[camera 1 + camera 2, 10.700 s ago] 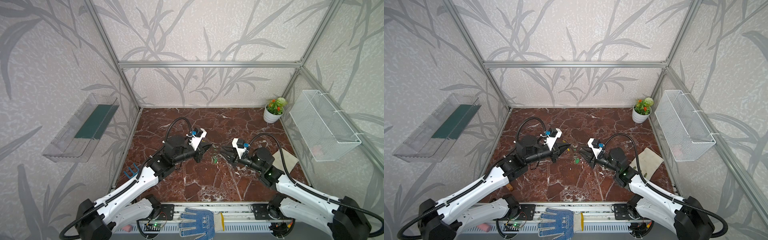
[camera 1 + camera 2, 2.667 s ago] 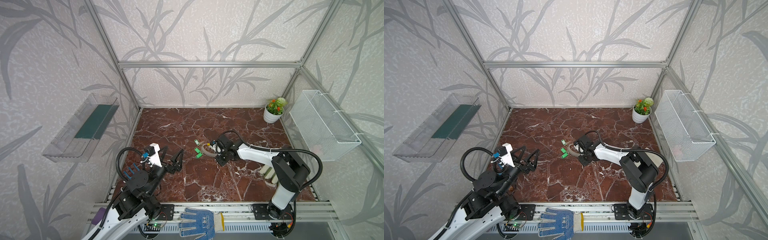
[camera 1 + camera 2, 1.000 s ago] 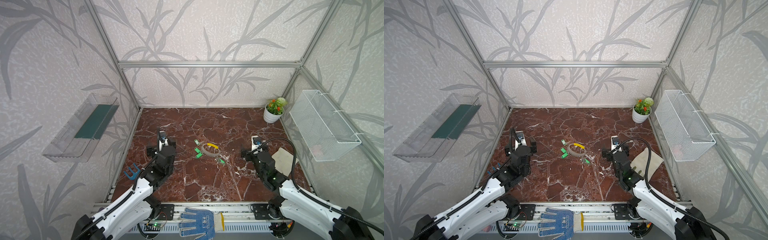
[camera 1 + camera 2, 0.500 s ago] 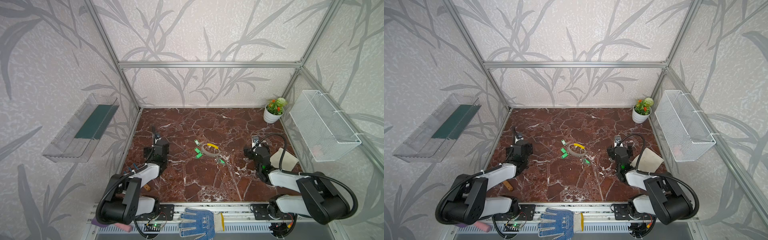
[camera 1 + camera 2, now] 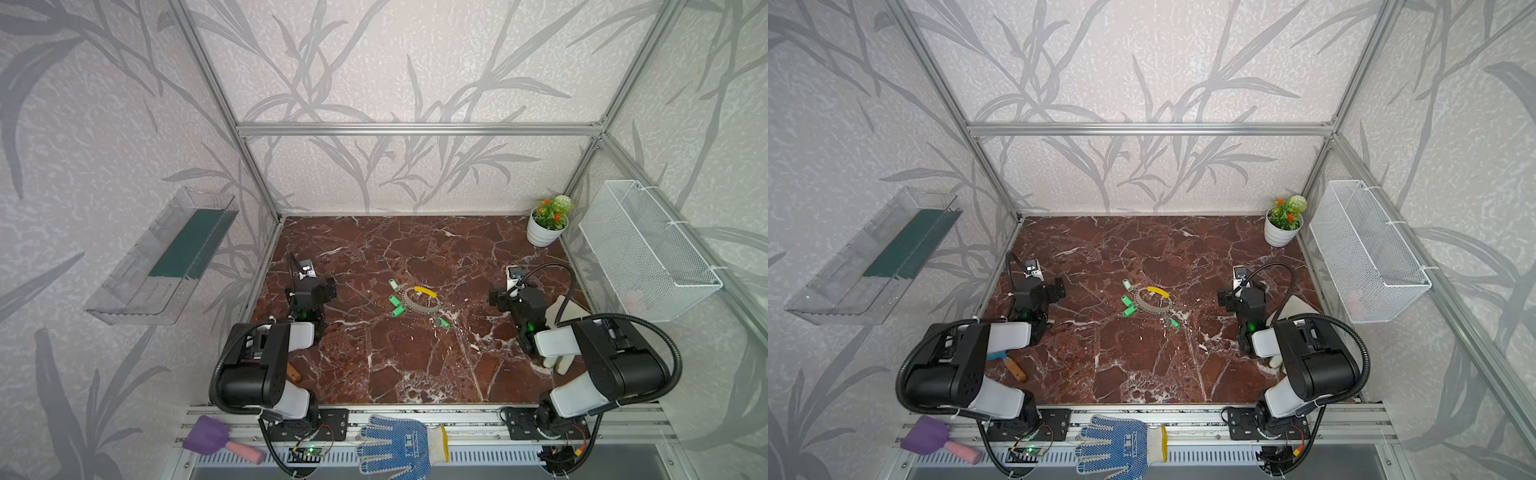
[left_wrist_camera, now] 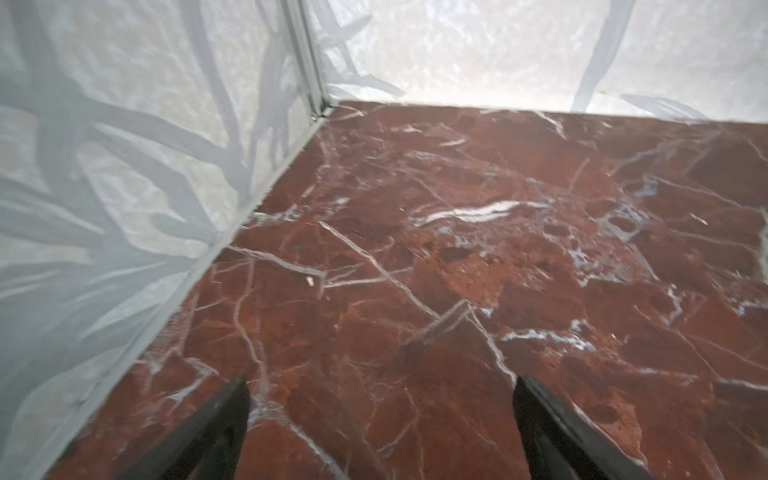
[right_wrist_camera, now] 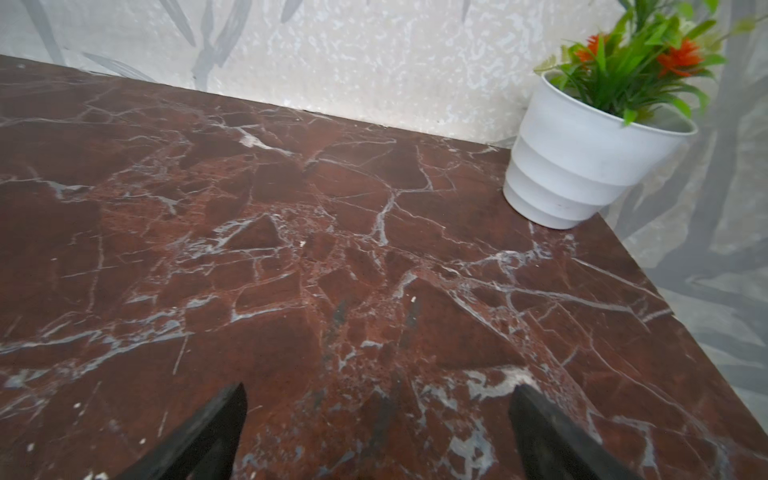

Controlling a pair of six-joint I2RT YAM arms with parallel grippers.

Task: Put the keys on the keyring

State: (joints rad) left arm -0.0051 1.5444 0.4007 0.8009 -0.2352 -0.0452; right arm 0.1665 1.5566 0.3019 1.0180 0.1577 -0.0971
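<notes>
In the middle of the marble table [image 5: 374, 365], the keyring [image 5: 419, 298] is lying flat with the keys [image 5: 398, 311] around it.
We're seeing three keys sitting just beside the ring's left edge and one more near its front right; can't tell if any are threaded on. Both arms are sitting well apart from the ring. The left gripper [image 6: 380, 386] is hanging spread wide over bare marble, holding nothing, and the right gripper [image 7: 378, 392] is doing likewise, facing the flower pot [image 7: 573, 166].
</notes>
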